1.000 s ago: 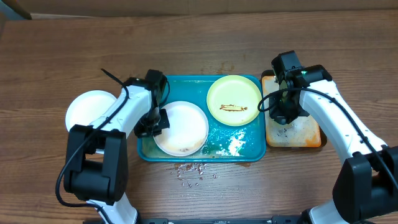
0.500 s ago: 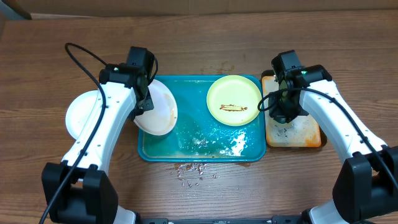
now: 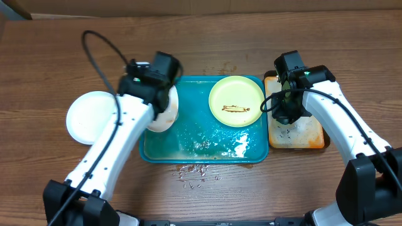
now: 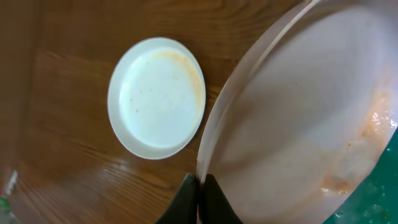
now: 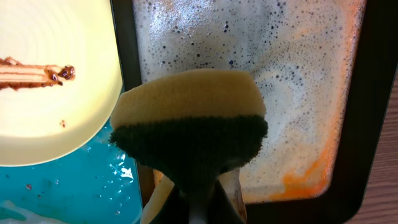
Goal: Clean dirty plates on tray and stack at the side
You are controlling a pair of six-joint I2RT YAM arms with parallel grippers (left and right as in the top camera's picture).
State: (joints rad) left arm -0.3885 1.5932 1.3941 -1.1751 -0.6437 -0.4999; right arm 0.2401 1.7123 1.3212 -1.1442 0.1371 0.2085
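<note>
No text, label, brand, number or sign can be read in any view. No legible marking is carried by the tilted white plate, the yellow-green plate, the white plate on the desk, the tray, the sponge or the orange tray.
</note>
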